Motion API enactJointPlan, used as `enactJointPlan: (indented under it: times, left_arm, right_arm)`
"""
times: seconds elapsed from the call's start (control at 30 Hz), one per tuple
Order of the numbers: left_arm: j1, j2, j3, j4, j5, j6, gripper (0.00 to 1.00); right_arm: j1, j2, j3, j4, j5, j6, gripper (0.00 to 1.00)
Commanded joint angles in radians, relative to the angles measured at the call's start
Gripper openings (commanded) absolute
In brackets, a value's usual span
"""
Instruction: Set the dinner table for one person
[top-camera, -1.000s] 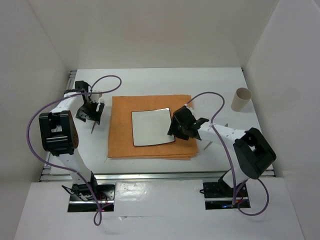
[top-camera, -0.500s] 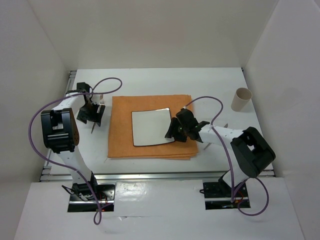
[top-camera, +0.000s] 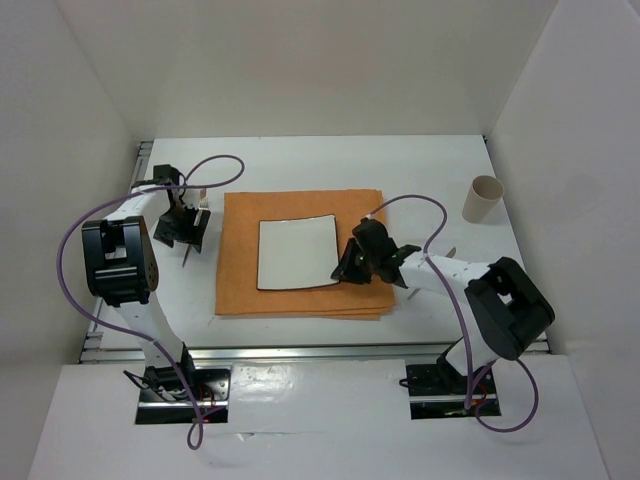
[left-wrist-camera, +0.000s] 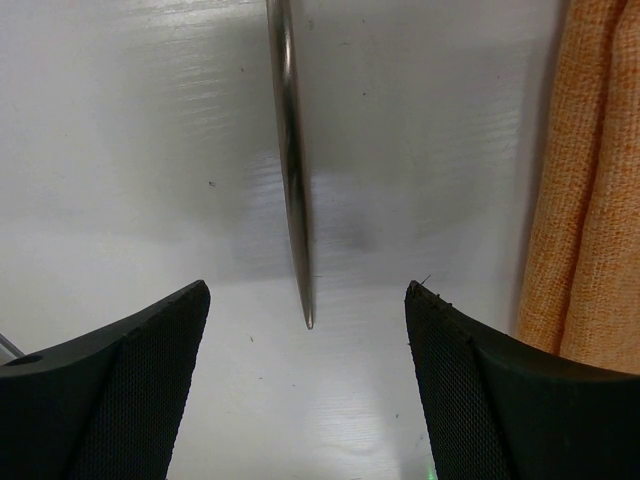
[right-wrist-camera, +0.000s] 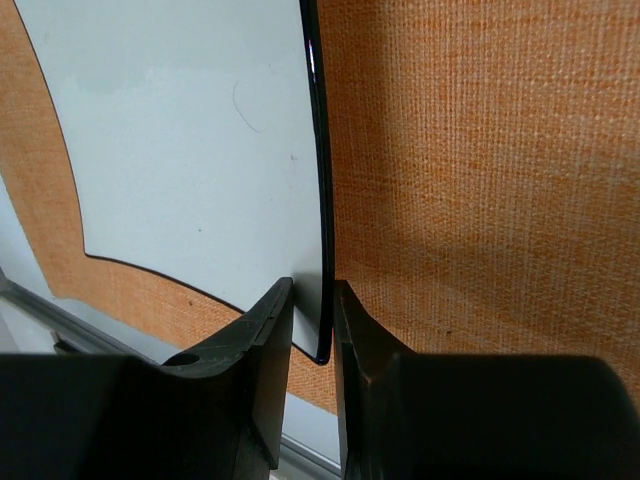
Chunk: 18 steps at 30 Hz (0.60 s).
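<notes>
White plate (top-camera: 296, 254) on orange placemat (top-camera: 240, 290); cup (top-camera: 484, 198) apart.

Left gripper (left-wrist-camera: 307, 300) is hovering spread wide over the white dinner table (left-wrist-camera: 130, 150). A thin metal utensil (left-wrist-camera: 290, 150) is lying on it, its tip pointing between the black fingers (left-wrist-camera: 120, 390). An orange cloth placemat (left-wrist-camera: 590, 200) is lying right of the utensil in this view, not touching it.

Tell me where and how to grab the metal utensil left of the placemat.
Probably best: pinch the slim shaft of the metal utensil across its narrow width, coming straight down. It lies flat on the dinner table, and the open left claw straddles its tapered end.
</notes>
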Motion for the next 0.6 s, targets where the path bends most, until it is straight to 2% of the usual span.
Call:
enactJointPlan:
  times: [0.0,0.1,0.13,0.23,0.47,0.5,0.57]
  left_arm:
    - [0.006,0.003,0.010,0.007,0.004,0.005,0.85]
    - [0.006,0.003,0.010,0.007,0.004,0.005,0.85]
    - [0.006,0.003,0.010,0.007,0.004,0.005,0.85]
    - [0.006,-0.006,0.010,0.007,0.004,0.005,0.85]
    - [0.006,0.003,0.010,0.007,0.015,0.005,0.85]
    - [0.006,0.003,0.010,0.007,0.015,0.005,0.85]
    - [0.006,0.014,0.010,0.007,0.015,0.005,0.85]
  right_arm:
    - [0.019,-0.011,-0.023,0.072,-0.047,0.010,0.21]
    - [0.019,-0.001,-0.033,0.081,-0.066,0.046,0.20]
    - [0.019,-0.001,-0.033,0.081,-0.075,0.047,0.16]
    - [0.019,-0.001,-0.043,0.072,-0.075,0.063,0.16]
    - [0.019,-0.001,0.024,0.001,-0.006,-0.024,0.42]
    - [0.019,-0.001,0.041,-0.038,-0.006,-0.036,0.54]
    - [0.019,0.008,0.076,-0.083,0.003,-0.049,0.69]
